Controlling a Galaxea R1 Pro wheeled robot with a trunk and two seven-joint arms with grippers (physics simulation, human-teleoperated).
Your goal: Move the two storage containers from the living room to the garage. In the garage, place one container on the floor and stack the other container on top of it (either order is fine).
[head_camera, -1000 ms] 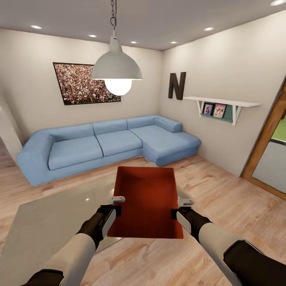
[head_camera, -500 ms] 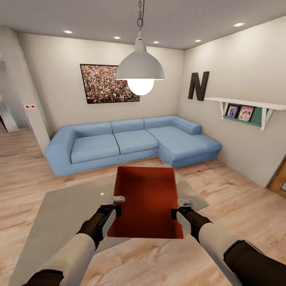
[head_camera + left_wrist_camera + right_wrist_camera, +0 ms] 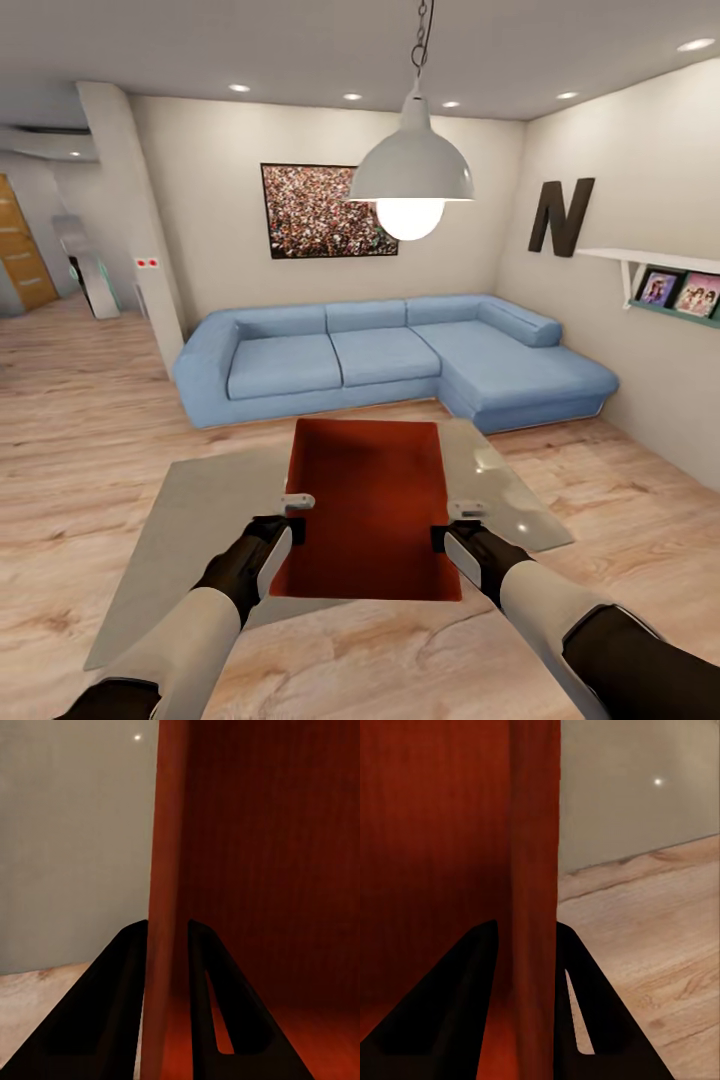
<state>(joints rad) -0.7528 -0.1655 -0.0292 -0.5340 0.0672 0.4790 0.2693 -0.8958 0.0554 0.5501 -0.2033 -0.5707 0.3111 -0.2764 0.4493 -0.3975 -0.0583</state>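
Observation:
I hold one orange-red storage container (image 3: 368, 505) in front of me, above the grey glass coffee table (image 3: 200, 520) of the living room. My left gripper (image 3: 291, 520) is shut on its left wall and my right gripper (image 3: 452, 525) on its right wall. In the left wrist view the black fingers (image 3: 112, 1020) clamp the container's wall (image 3: 166, 870) between them. The right wrist view has the other wall (image 3: 534, 870) pinched between the right fingers (image 3: 457, 1012). The container is topless and I look into its bare inside.
A light blue corner sofa (image 3: 400, 360) stands ahead against the far wall. A pendant lamp (image 3: 410, 180) hangs in front of me. Light wood plank flooring (image 3: 70, 400) runs left toward a hallway with a honey-wood door (image 3: 20, 250). A wall shelf (image 3: 670, 280) is at right.
The whole picture has shifted rightward, so the camera has turned left: sofa, lamp and shelf slid right and a hallway came into view. Container and grippers keep their places relative to me.

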